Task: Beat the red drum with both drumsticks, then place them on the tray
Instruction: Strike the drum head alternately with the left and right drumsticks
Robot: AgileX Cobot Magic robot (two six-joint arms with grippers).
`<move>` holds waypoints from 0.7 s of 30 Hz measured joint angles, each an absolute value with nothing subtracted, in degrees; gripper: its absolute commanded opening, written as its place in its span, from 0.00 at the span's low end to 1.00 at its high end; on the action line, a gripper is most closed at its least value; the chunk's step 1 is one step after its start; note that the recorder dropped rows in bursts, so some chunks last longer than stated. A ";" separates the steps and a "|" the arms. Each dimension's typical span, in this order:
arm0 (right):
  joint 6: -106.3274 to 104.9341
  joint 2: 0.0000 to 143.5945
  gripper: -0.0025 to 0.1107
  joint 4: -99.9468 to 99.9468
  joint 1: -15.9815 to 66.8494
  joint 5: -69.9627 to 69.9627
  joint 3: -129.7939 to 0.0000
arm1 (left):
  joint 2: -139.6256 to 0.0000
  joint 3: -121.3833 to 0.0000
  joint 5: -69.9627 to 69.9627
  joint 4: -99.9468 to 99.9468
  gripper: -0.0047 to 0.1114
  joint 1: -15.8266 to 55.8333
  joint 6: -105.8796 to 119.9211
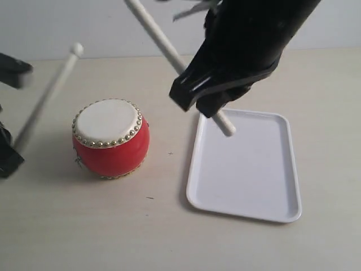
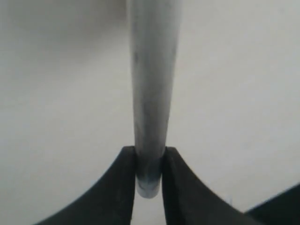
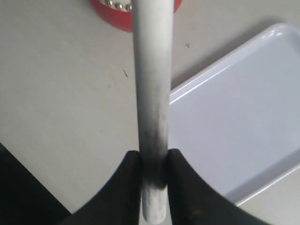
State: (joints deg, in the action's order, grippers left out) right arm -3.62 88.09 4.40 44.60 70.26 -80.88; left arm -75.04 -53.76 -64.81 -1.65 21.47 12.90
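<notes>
Glossy red drum with cream skin and gold studs sits on the desk beside the smooth white tray, left claw pinching one pale drumstick tilted tip-up, right claw pinching the other drumstick slanting over the tray.

On the table, the drum stands left of the tray, near but apart.

Open table separates the drum and the tray. The right gripper and its stick hang over one tray corner on the drum side; the rest is unblocked.
</notes>
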 measured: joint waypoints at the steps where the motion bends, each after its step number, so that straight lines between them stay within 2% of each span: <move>1: -3.76 90.35 0.02 5.05 44.60 70.26 -80.88 | -71.76 -53.76 -64.25 -0.43 0.04 19.95 11.72; 4: -6.46 102.38 0.02 11.71 44.60 70.26 -80.88 | -59.16 -52.53 -63.10 3.90 0.04 13.73 8.17; 9: -8.11 112.05 0.02 9.69 44.60 70.03 -80.76 | -52.08 -49.29 -62.74 4.02 0.04 14.36 7.51; 16: -6.66 94.90 0.02 4.42 44.60 69.90 -82.94 | -62.76 -48.81 -60.80 4.02 0.04 20.93 9.30; 21: -5.05 82.10 0.02 4.42 44.60 70.01 -84.71 | -82.48 -48.81 -60.65 0.74 0.04 25.95 14.55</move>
State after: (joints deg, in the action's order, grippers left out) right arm -5.05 82.10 4.42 44.60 70.01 -84.71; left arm -82.48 -48.81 -60.65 0.74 25.95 14.55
